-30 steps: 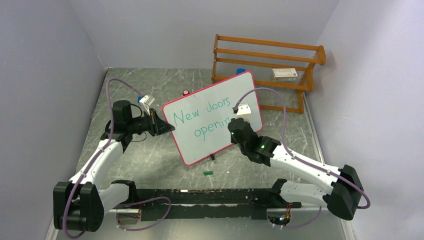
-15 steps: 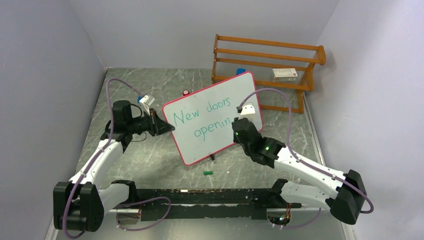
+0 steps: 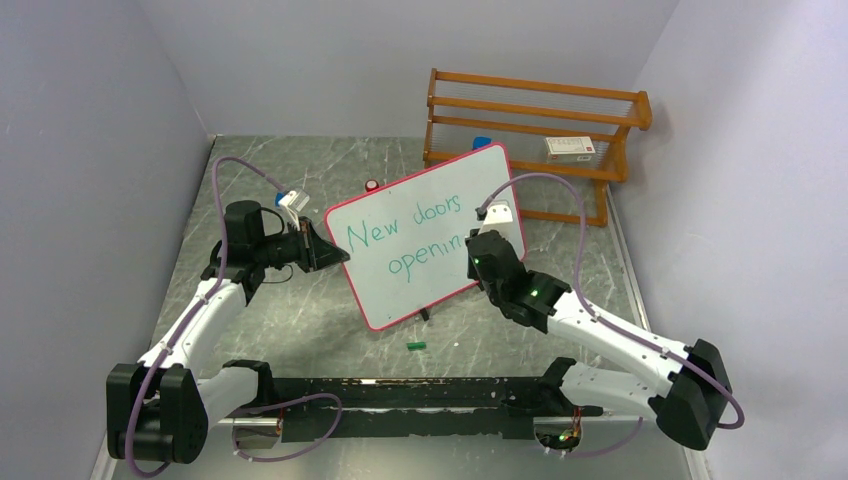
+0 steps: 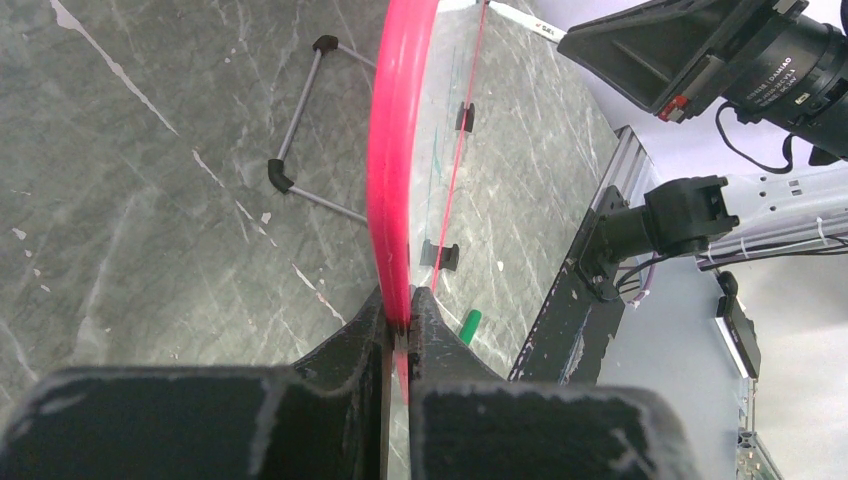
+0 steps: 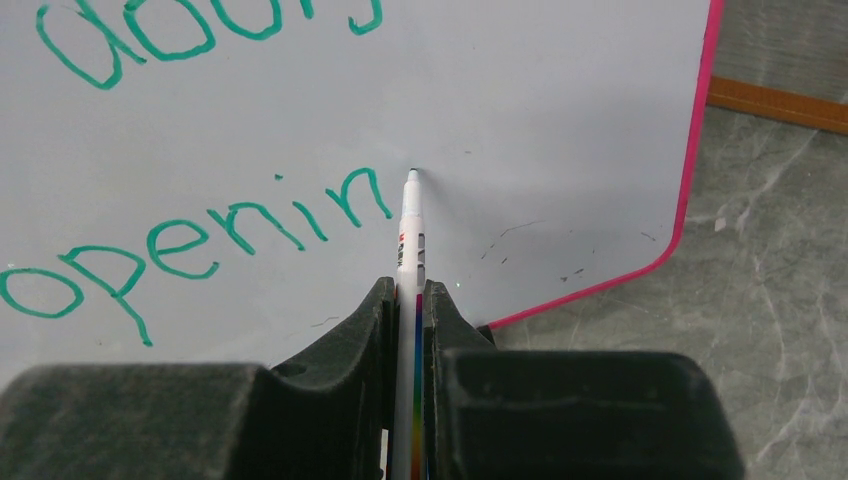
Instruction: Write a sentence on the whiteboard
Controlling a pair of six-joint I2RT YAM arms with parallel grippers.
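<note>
Right gripper (image 5: 405,292) edged right, clamped on pen (image 5: 410,215), tip at whiteboard (image 5: 560,120)

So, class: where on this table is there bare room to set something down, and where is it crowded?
Bare: between the left arm and the whiteboard's lower edge; the back-left corner beyond the small red thing. Crowded: around the whiteboard, and the right side between right arm and rack.

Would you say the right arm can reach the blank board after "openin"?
Probably yes: its marker tip sits just past the last letter, nothing between it and the bare whiteboard.
</note>
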